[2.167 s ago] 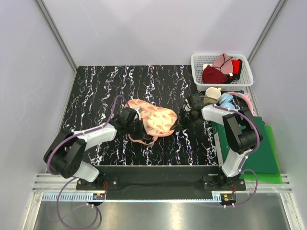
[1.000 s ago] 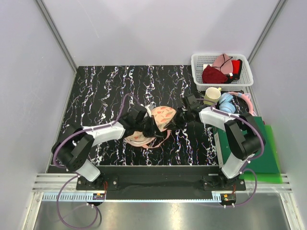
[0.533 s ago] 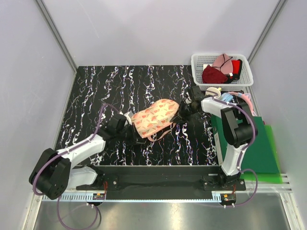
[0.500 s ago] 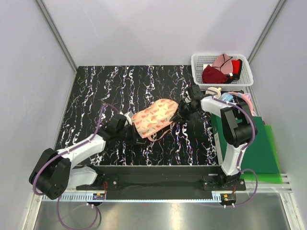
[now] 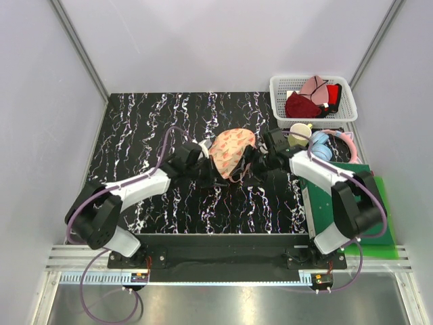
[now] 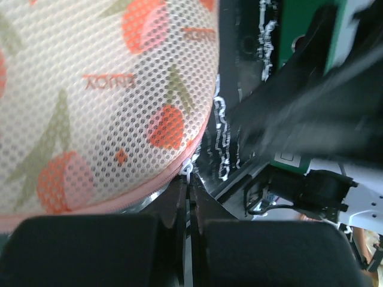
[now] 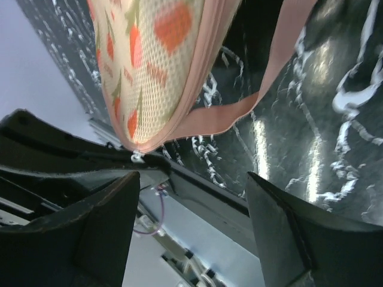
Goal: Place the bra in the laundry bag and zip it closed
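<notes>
The laundry bag (image 5: 231, 149), peach mesh with orange-red print and a pink zip edge, stands folded shut between the two arms. My left gripper (image 6: 189, 186) is shut on the bag's small white zip pull (image 6: 188, 170) at the lower rim of the bag (image 6: 102, 89). My right gripper (image 7: 192, 179) is open, its fingers wide apart just right of the bag (image 7: 149, 60) and touching nothing. A pink strap (image 7: 239, 107) hangs from the bag onto the table. The bra is hidden.
A white plastic basket (image 5: 280, 101) holding dark red and pale pink garments sits at the back right. A cream cup (image 5: 299, 133) and blue and pink items (image 5: 318, 144) lie behind the right arm. A green mat (image 5: 369, 210) covers the right edge.
My right gripper has opened and let go of the bag. My left gripper, still shut on the zip pull, has moved right and back, and the bag now stands narrower and further right.
</notes>
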